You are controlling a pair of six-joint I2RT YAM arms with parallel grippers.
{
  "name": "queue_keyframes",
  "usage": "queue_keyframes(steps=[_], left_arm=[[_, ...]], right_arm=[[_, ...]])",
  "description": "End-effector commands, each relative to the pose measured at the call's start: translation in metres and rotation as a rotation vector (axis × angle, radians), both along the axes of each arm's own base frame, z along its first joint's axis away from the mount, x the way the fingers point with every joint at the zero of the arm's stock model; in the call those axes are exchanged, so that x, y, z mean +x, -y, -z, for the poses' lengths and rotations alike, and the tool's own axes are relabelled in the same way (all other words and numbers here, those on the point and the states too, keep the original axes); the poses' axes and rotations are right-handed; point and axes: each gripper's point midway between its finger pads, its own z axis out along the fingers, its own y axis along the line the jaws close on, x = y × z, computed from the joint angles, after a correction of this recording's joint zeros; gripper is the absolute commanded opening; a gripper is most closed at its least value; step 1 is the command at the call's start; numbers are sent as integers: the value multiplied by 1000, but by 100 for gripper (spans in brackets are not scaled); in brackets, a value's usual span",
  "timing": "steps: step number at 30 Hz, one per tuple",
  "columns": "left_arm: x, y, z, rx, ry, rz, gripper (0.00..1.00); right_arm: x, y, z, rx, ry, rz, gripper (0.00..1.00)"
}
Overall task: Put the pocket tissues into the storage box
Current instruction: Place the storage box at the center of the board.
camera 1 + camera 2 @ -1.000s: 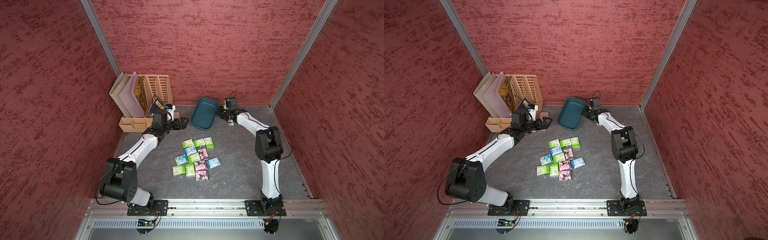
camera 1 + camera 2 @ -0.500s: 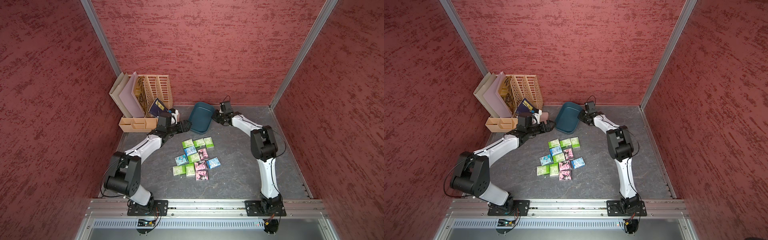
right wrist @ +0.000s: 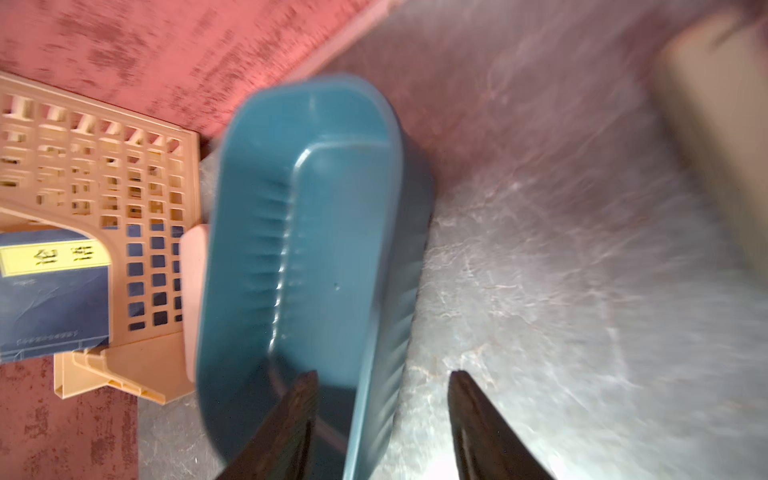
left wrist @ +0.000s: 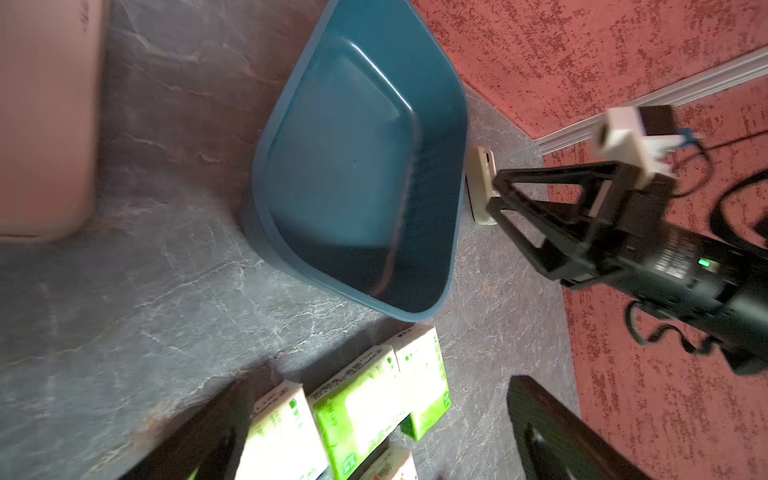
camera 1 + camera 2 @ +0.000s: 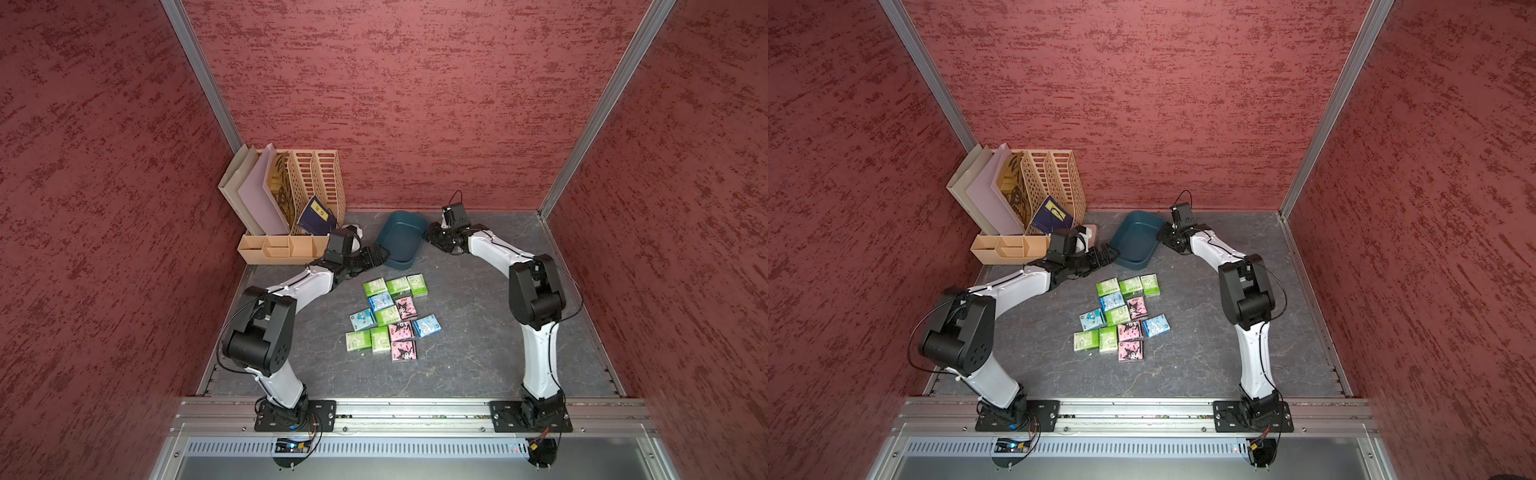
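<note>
Nearest, mid-table: pocket tissues [image 5: 390,318] clustered flat, none boxed yet. Just beyond, left gripper [image 5: 379,254] spread wide, empty, hovering between the far packets and the near-left corner of the storage box [image 5: 401,237]. Farther, the box itself, empty, at far centre; right gripper [image 5: 430,240] at its right rim, jaws apart astride the wall, clamping nothing. Judged step: positioning the box, packing not begun. Next, likely: clearing the rim, then pinching one packet by its edges.
</note>
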Motion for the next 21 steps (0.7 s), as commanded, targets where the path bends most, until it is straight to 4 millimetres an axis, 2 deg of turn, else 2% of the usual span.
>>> queue_keyframes(steps=[1, 6, 11, 16, 21], left_arm=[[-1, 12, 0, -1, -88, -39, 100], [-5, 5, 20, 33, -206, -146, 100], [10, -3, 25, 84, -243, -216, 98], [28, -5, 34, 86, -291, -268, 91], [39, 0, 42, 82, -335, -286, 83]], right_arm=[[-1, 33, -61, -142, 128, -12, 57], [-18, 62, -88, -182, 164, -30, 58], [-39, 71, -95, -183, 165, -66, 59], [-51, 80, -85, -149, 139, -79, 60], [-56, 87, -72, -117, 100, -94, 60]])
